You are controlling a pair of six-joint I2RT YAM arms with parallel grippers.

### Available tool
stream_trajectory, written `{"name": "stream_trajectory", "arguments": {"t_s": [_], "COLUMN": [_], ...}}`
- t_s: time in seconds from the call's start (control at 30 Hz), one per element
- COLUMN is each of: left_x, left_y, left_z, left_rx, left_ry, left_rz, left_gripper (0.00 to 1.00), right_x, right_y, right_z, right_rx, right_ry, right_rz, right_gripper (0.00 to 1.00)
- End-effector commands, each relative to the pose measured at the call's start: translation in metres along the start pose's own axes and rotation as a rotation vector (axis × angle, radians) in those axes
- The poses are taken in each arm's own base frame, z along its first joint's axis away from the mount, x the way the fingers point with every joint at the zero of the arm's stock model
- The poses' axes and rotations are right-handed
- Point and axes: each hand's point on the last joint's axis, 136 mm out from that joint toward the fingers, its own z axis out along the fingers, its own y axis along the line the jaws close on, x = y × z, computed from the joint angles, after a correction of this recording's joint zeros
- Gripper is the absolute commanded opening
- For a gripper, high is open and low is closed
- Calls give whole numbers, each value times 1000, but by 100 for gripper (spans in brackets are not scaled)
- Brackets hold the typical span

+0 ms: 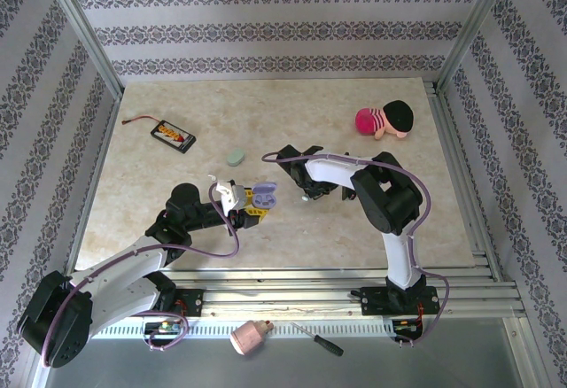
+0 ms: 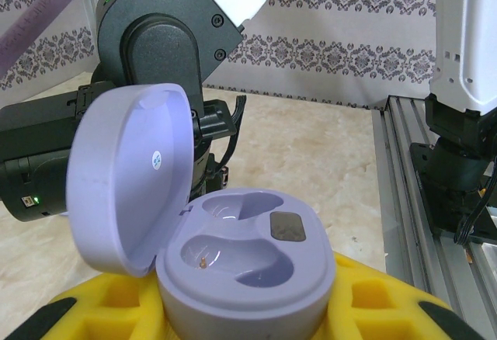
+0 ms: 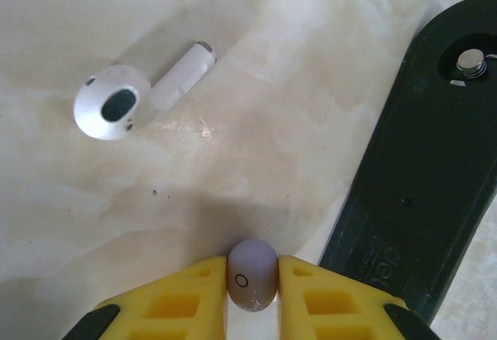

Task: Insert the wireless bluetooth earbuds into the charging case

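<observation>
The left gripper (image 2: 247, 320) is clamping an open lilac pebble-shaped plastic charging case (image 2: 241, 266). Right of that case, the right gripper (image 3: 252, 293) is straddling a tiny lilac plastic earbud (image 3: 251, 272); a white stemmed plastic earbud (image 3: 124, 101) is lying on the beige marbled table (image 3: 326, 68) there.

The far middle of the surface (image 1: 292, 113) lies bare, but the right arm (image 1: 332, 173) crowds close beside the open lilac case (image 1: 266, 195), whose raised lid (image 2: 128, 177) walls one side of its wells.

Bright, even light throughout — soft shadows, mild glare, close foreground slightly blurred.
</observation>
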Motion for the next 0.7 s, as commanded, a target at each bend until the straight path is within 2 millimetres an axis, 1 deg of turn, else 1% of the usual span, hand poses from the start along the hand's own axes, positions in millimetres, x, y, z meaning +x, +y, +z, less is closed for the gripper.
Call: {"name": "stream_trajectory", "arguments": {"t_s": [0.0,0.07,0.17,0.4,0.5,0.67], "left_x": [2,3,2,4,6,8], "left_y": [-5,-5,-5,-6,-5,-3], "left_z": [-1,0,0,-1,0,3], "left_rx": [17,17,17,17,16,20], "left_ry": [0,1,2,-3,-2,-1], "left_rz": [17,16,15,11,10,9], "left_gripper": [14,14,14,14,14,14], "right_x": [5,2,1,0,0,-3], "right_y": [2,4,11,31,36,39], "right_z": [-3,-11,-23,-60,-72,-86], "right_rx": [-8,-61,-186,-614,-772,-945], "right_ry": [7,-20,-39,-43,-42,-43], "right_rz": [-6,21,65,260,348,464], "right_gripper": [18,18,18,18,17,16]}}
